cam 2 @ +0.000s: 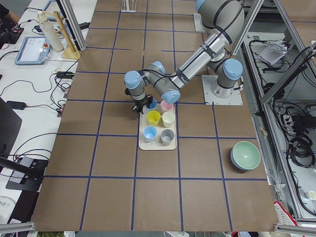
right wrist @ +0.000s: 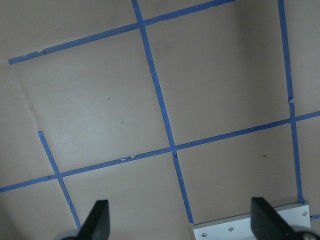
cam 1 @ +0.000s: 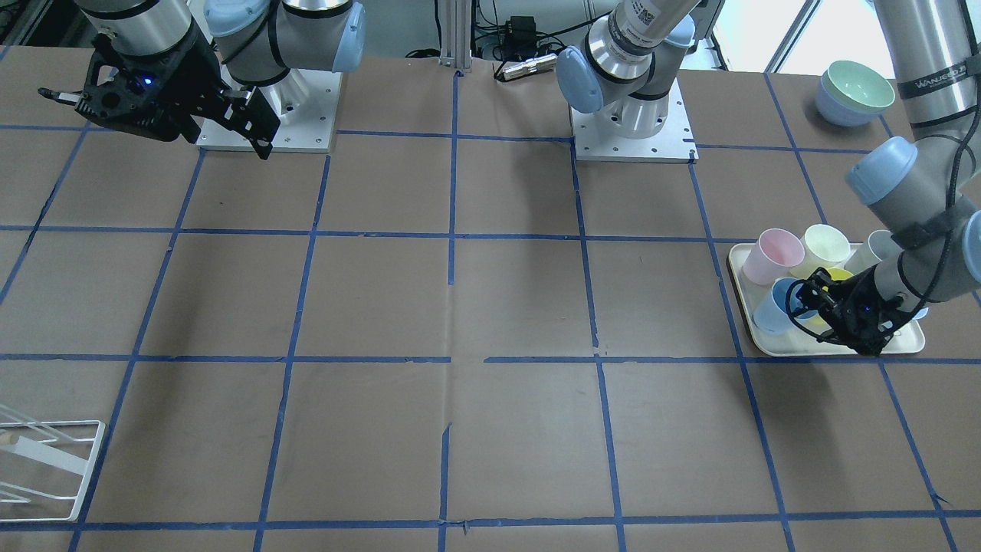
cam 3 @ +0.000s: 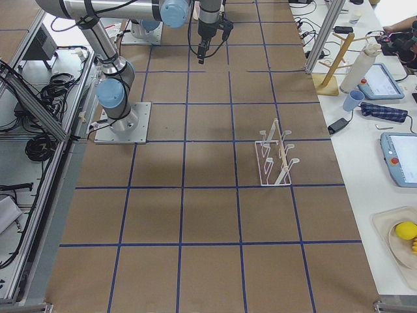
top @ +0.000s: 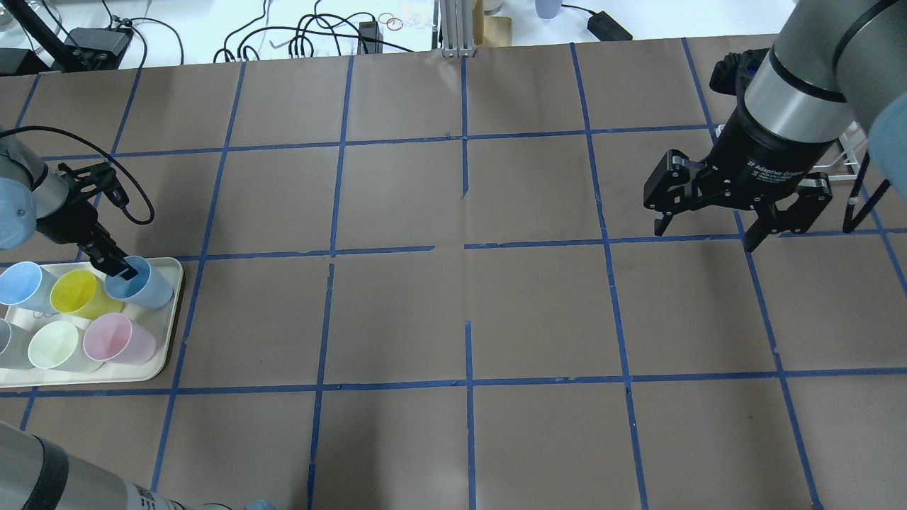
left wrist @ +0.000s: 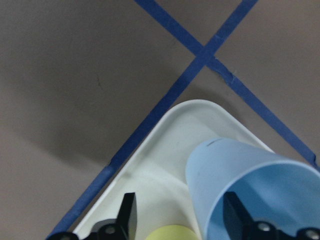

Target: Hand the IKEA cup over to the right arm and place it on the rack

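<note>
The pale blue IKEA cup (top: 150, 285) stands at the far right corner of the cream tray (top: 172, 322) in the overhead view, and is also seen in the left wrist view (left wrist: 260, 190) and the front view (cam 1: 772, 308). A second alike blue cup (top: 20, 283) stands at the tray's left. My left gripper (top: 117, 268) is open and straddles the cup's wall, one finger (left wrist: 235, 212) inside the rim and one outside. My right gripper (top: 705, 237) is open and empty, held above the table on the right. The white wire rack (cam 3: 275, 160) stands beyond it, partly hidden behind the right arm in the overhead view (top: 844, 164).
Yellow (top: 76, 292), pink (top: 113, 338), pale green (top: 55, 345) and grey (cam 2: 168, 135) cups share the tray. Stacked green and blue bowls (cam 1: 854, 93) sit near the left arm's base (cam 1: 632, 130). The right arm's base plate (right wrist: 250, 227) shows under the right wrist.
</note>
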`<move>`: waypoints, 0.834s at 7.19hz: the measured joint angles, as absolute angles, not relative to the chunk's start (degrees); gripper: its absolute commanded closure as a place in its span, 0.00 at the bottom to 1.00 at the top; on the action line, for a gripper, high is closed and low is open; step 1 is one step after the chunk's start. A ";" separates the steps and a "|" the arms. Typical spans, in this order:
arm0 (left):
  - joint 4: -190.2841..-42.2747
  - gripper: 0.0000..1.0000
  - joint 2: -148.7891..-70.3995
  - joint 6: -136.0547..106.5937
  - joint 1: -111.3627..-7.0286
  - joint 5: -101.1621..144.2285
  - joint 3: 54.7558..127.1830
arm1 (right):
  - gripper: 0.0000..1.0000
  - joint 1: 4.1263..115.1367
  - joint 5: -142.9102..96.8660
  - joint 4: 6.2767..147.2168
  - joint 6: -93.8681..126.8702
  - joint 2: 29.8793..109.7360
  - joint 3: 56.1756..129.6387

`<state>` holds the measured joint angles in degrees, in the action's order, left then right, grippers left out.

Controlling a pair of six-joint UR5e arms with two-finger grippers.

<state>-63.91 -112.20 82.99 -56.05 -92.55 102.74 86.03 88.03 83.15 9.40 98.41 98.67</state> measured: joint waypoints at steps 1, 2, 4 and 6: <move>-64.10 1.00 -112.19 82.79 -55.96 -92.57 102.73 | 0.00 85.95 87.03 83.28 8.03 98.17 98.67; -64.44 1.00 -112.12 82.49 -55.86 -92.59 102.70 | 0.00 85.76 83.36 83.51 7.08 97.96 98.58; -66.16 1.00 -111.47 81.51 -55.77 -92.54 102.21 | 0.00 84.32 70.46 83.80 4.89 97.85 98.43; -71.67 1.00 -109.97 78.87 -55.94 -91.81 99.76 | 0.00 82.17 55.89 82.73 -1.14 98.06 98.44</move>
<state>-71.67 -109.97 78.87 -55.94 -91.81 99.76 82.17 55.89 82.73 -1.14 98.06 98.44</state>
